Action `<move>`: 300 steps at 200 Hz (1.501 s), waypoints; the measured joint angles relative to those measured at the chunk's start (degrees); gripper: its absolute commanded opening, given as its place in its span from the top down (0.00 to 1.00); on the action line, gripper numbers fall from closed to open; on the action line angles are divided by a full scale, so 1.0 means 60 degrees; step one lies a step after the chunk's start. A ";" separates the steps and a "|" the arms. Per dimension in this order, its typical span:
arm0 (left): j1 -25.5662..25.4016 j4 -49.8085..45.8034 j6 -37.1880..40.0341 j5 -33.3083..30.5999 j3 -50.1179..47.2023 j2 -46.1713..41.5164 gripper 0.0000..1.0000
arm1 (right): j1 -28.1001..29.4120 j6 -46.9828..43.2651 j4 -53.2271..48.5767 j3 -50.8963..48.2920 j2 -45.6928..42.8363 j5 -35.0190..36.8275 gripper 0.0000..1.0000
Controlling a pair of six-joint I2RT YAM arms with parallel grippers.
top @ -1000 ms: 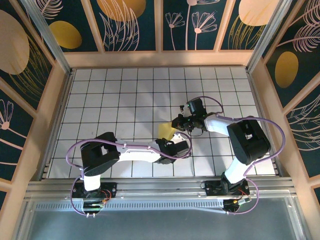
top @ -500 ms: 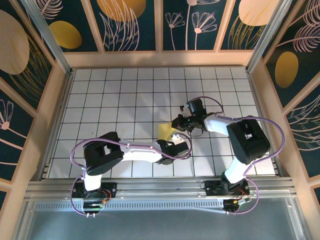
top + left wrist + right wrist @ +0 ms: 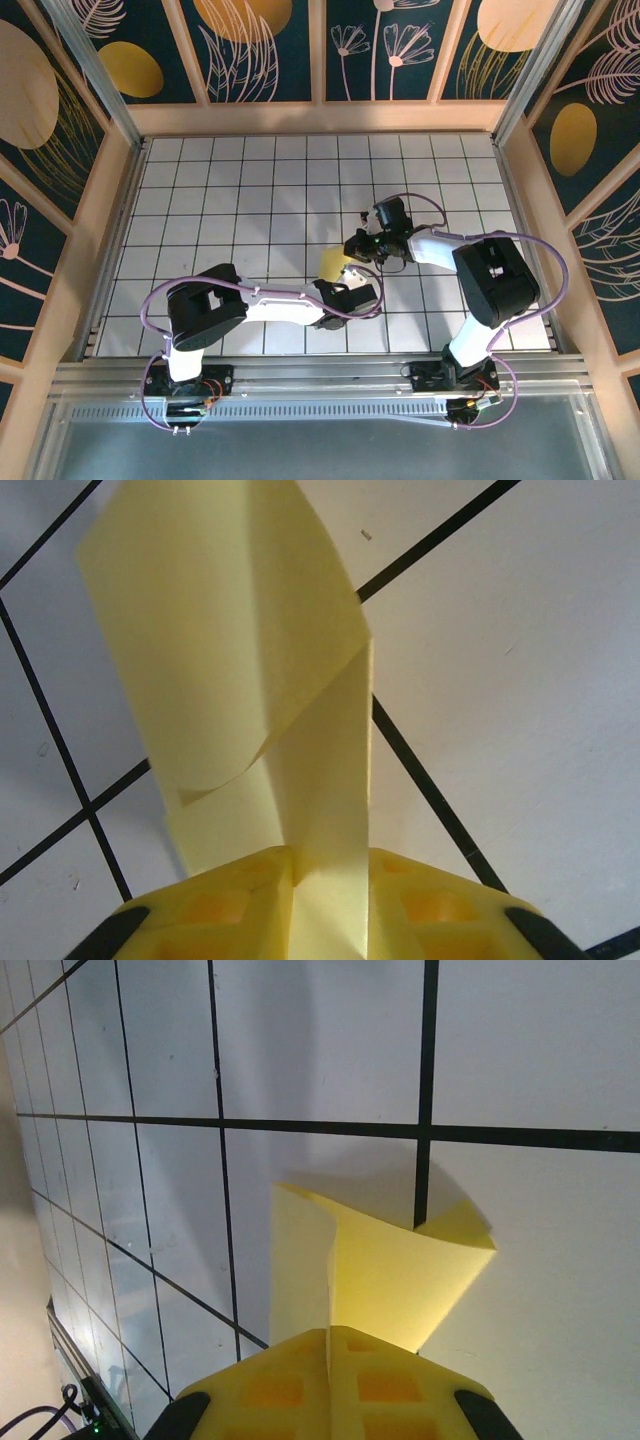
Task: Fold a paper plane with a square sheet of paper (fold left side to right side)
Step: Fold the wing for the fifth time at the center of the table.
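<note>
Since a second ago: left gripper [image 3: 350, 288] narrowed from wide apart to nearly closed, and now closing on the near edge of the square sheet of paper [image 3: 333, 262]. Left arm [image 3: 270, 303] nudged slightly rightward at the elbow in the top view. Sheet no longer a flattish square patch there, but a smaller, rounder, bowed shape. Right gripper [image 3: 357, 247] unchanged, fully closed on the sheet's opposite edge. Seen from the left wrist: gripper [image 3: 330, 880] with yellow pads [image 3: 215, 910] still apart on either side of a narrow strip of the paper [image 3: 260, 680], and the rest rising away, one flap curling over to the left above black grid lines [image 3: 420, 770]. Seen from the right wrist: gripper [image 3: 330, 1345] clamped on a crease of the paper [image 3: 390, 1280], the two halves spreading away from the pads like a shallow V. Held up off the white gridded table [image 3: 220, 200], just right of its middle, in the right gripper.
</note>
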 measured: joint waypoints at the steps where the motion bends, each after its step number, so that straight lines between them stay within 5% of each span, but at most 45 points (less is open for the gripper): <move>1: 0.0000 0.0000 0.0000 -0.0004 0.0000 0.0000 0.80 | 0.0000 0.0000 -0.0004 0.0000 0.0000 0.0000 0.99; 82: 0.0000 0.0000 -0.0109 -0.0113 -0.0055 0.0000 1.00 | -0.0055 -0.0033 -0.0306 0.0000 -0.0047 0.0495 0.75; 148: 0.0004 0.0004 0.0055 0.0229 -0.0047 0.0000 1.00 | -0.1122 -0.0616 -0.1508 -0.0080 -0.2208 0.2350 0.46; 224: 0.0750 0.0120 0.0408 0.2342 0.0408 0.0000 1.00 | -0.2390 -0.1020 -0.2040 -0.1410 -0.5493 0.4044 0.29; 300: 0.1810 0.1672 -0.0062 0.4921 -0.0175 -0.0189 1.00 | -0.2408 -0.1082 -0.2036 -0.2229 -0.5931 0.3570 0.26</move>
